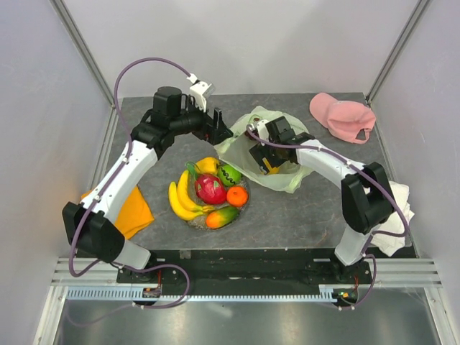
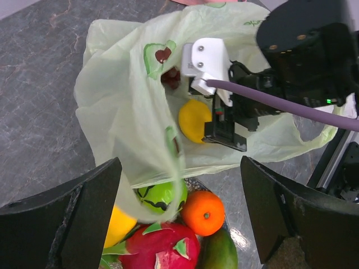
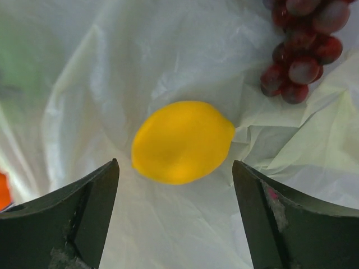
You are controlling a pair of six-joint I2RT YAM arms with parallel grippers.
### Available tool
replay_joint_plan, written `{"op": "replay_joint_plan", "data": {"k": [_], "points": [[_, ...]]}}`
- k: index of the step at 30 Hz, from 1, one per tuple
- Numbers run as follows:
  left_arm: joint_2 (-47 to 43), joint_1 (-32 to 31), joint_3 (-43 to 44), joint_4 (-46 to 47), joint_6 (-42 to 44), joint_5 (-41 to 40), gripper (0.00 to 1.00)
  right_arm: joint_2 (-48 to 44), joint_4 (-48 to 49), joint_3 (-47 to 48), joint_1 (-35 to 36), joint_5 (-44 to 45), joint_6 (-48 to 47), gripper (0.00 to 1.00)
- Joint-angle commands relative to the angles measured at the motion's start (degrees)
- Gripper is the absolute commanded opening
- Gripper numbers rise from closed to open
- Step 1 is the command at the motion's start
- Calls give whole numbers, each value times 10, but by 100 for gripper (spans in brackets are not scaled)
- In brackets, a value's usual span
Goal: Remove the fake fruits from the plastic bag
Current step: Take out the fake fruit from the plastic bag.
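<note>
Plastic bag [image 1: 286,180] lies crumpled on the table [image 1: 302,215], right of centre, with its mouth gaping toward the fruit pile.

Inside the bag there are two items. A lemon-shaped yellow fruit [image 3: 182,142] rests on the bag's floor. The dark red grapes [image 3: 300,53] sit deeper in, near it but apart.

Right gripper [image 3: 175,163] is reached into the bag. Its jaws are spread wide, one finger on each side of the lemon-shaped yellow fruit, with film visible in both gaps. It grasps nothing.

Left gripper [image 2: 179,168] hangs over the bag's left edge. Its jaws are released wide with nothing between them. A fold of the bag rises in front of it, not pinched.

Six pieces are out of the bag, heaped just left of it on what looks like a clear shallow dish [image 1: 195,221]; I cannot be sure of the dish.
- banana bunch [image 1: 180,201] on the left side
- dragon fruit [image 1: 210,189] in the middle
- orange [image 1: 237,195] on its right
- green round fruit [image 1: 230,175] nearest the bag
- second yellow fruit [image 1: 208,165] at the far edge
- mango [image 1: 221,217] at the near edge

Neighbouring pieces touch.

Elsewhere, a pink cap [image 1: 343,116] lies at the far right, an orange cloth [image 1: 133,212] under the left arm, and a white cloth [image 1: 399,215] by the right arm.
</note>
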Motion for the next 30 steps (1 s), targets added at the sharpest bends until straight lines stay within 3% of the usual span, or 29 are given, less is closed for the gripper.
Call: {"op": "replay_joint_plan", "data": {"k": [1, 4, 5, 10, 14, 24, 30], "points": [[-35, 3, -13, 8, 20, -9, 94, 29, 24, 13, -4, 38, 47, 91], [-43, 6, -24, 8, 20, -10, 94, 53, 21, 19, -11, 37, 52, 94], [-47, 7, -26, 8, 20, -10, 94, 58, 20, 19, -12, 27, 53, 91], [-53, 18, -31, 9, 21, -10, 94, 65, 2, 33, -22, -17, 40, 68], [-52, 21, -30, 14, 21, -10, 94, 14, -17, 56, -21, -40, 16, 51], [-41, 26, -12, 22, 19, -11, 94, -213, -96, 42, -14, -186, -84, 45], [-39, 32, -7, 25, 20, -17, 94, -228, -120, 53, 57, -259, -136, 47]]}}
